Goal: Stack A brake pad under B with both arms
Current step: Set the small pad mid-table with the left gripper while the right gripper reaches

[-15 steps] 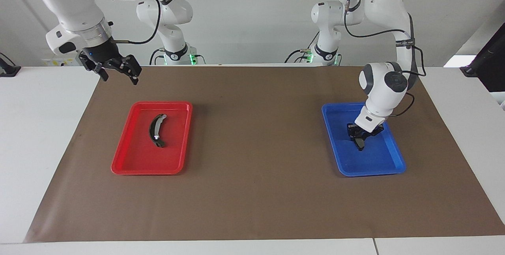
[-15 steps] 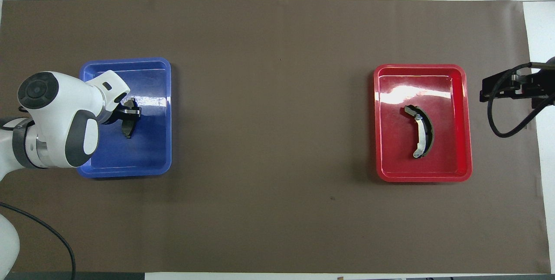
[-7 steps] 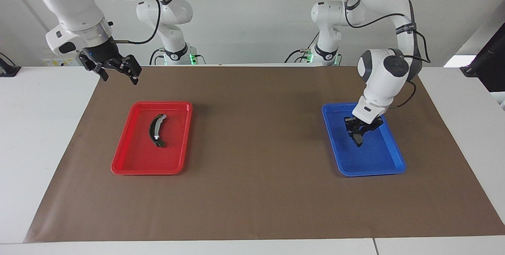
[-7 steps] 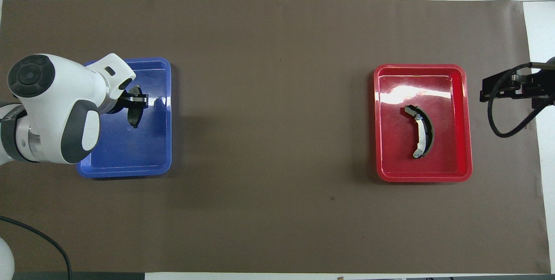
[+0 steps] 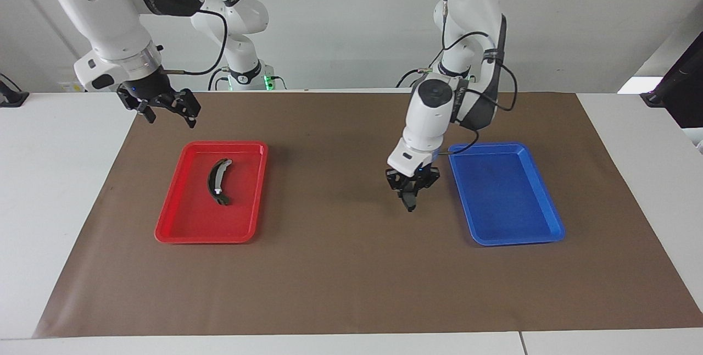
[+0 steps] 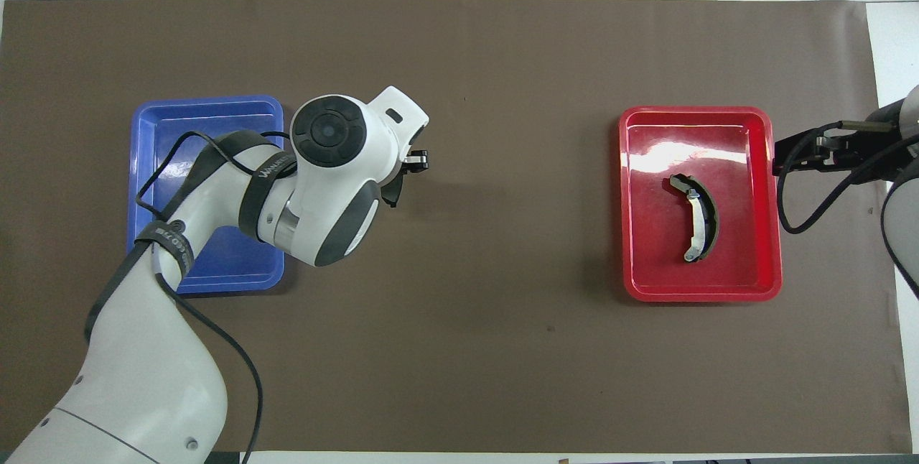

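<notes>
Over brown mat [image 5: 340, 267] beside blue tray [image 5: 541, 231], we note left gripper [image 5: 410, 193] pinching A brake pad [image 5: 409, 201], airborne. B [image 5: 217, 181] lies in red tray [image 5: 181, 231]. Right gripper [image 5: 165, 107] waits, fingers spread.

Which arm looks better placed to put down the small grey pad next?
The left: the left gripper already holds the A brake pad above the brown mat beside the blue tray. The right gripper waits by the red tray, where B lies.
</notes>
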### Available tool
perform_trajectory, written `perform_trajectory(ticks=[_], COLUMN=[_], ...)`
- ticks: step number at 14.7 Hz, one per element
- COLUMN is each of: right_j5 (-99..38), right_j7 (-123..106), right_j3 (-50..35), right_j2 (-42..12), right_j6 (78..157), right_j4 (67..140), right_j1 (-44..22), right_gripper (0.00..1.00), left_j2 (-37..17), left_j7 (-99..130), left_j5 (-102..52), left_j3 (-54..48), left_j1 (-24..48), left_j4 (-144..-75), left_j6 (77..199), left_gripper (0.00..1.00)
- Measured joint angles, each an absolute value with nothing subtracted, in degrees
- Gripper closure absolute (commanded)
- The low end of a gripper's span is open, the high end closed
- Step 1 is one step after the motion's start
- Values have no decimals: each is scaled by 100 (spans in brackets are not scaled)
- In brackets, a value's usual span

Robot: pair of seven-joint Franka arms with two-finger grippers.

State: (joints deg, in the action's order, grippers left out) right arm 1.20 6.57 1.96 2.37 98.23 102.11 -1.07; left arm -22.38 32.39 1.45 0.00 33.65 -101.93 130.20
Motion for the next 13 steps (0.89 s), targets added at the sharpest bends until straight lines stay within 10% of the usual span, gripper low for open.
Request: perform_trajectory(ticks=[3, 6, 13], right_j5=[-67, -210, -219], right_j7=[325, -49, -729], right_j3=[202, 198, 204], right_j2=[207, 3, -368], right_j6=[10856, 12205, 13854], right_j4=[11143, 11957, 13112], right_j1=[-104, -115, -63], right_gripper=[1, 1, 1], left_j2=[-2794, -2925, -2540], left_j7=[3444, 3445, 3376], left_j5=[145, 145, 145], left_j3=[1, -5, 95], left_j1=[3707, 3826, 3670], left_j4=[-9780, -9718, -9781], left_j6=[13078, 13081, 12998], left_gripper=[74, 4, 0])
